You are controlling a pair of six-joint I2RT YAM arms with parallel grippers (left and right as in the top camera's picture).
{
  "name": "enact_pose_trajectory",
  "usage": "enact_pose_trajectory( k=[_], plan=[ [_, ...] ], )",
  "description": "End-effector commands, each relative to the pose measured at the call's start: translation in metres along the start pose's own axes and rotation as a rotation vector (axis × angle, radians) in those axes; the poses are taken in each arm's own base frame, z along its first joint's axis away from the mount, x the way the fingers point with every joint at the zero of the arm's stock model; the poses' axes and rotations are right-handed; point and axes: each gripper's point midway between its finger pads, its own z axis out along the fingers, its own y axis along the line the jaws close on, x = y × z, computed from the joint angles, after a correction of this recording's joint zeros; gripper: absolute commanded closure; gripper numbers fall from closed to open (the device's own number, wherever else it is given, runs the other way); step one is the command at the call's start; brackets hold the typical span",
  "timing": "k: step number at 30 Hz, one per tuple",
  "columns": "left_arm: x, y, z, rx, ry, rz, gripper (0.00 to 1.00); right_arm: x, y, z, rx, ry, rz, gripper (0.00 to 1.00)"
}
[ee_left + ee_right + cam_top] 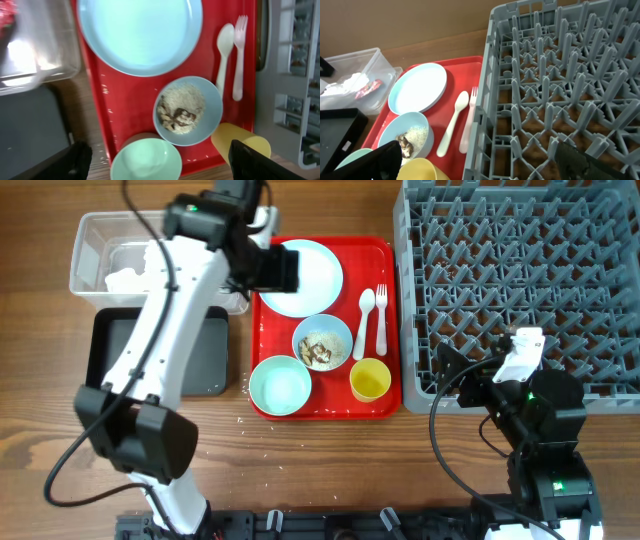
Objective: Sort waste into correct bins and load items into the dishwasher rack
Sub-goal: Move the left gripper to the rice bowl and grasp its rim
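Observation:
On the red tray (385, 250) lie a light blue plate (312, 272), a bowl with white crumbs and brown bits (322, 342), an empty bowl (279, 385), a yellow cup (370, 379), a white spoon (365, 315) and a fork (381, 315). My left gripper (278, 270) hangs open and empty above the plate's left edge. In the left wrist view it (160, 165) spans the empty bowl (146, 160) and the cup (240, 142). My right gripper (458, 375) (480, 165) is open and empty over the front left corner of the grey rack (520, 280).
The clear tub (95, 230) at the back left holds white tissue (345, 82) and a red wrapper (367, 87). The black tray (205, 350) lies in front of it, partly under my left arm. Crumbs dot the table near the red tray's front left corner.

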Motion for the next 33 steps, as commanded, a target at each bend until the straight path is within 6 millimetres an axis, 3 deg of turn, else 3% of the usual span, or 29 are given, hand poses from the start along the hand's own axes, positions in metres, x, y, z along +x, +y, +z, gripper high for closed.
enact_pose_trajectory(
  k=[1,8,10,14,17,28,33],
  plan=[
    [0.016,-0.037,0.028,0.035,0.083,0.103,0.12,-0.008,0.007,-0.003,-0.026,-0.014,0.021,0.00],
    [0.021,-0.088,0.096,0.046,0.128,0.060,0.15,-0.009,0.007,-0.003,-0.025,-0.015,0.047,0.00],
    [0.022,-0.102,0.125,0.045,0.135,0.021,0.16,-0.009,0.006,-0.003,-0.022,-0.015,0.065,0.00],
    [0.023,-0.111,0.153,0.012,0.128,-0.019,0.19,-0.001,0.004,-0.003,-0.010,0.013,0.067,0.00],
    [0.027,-0.106,0.166,-0.035,0.134,-0.065,0.20,0.006,0.002,-0.003,-0.003,0.041,0.068,0.00],
    [0.031,-0.100,0.175,-0.095,0.134,-0.159,0.57,0.008,0.002,-0.004,-0.001,0.052,0.049,0.00],
    [0.045,-0.096,0.187,-0.167,0.128,-0.149,0.58,0.008,0.002,-0.004,-0.001,0.052,0.049,0.00]
  ],
)
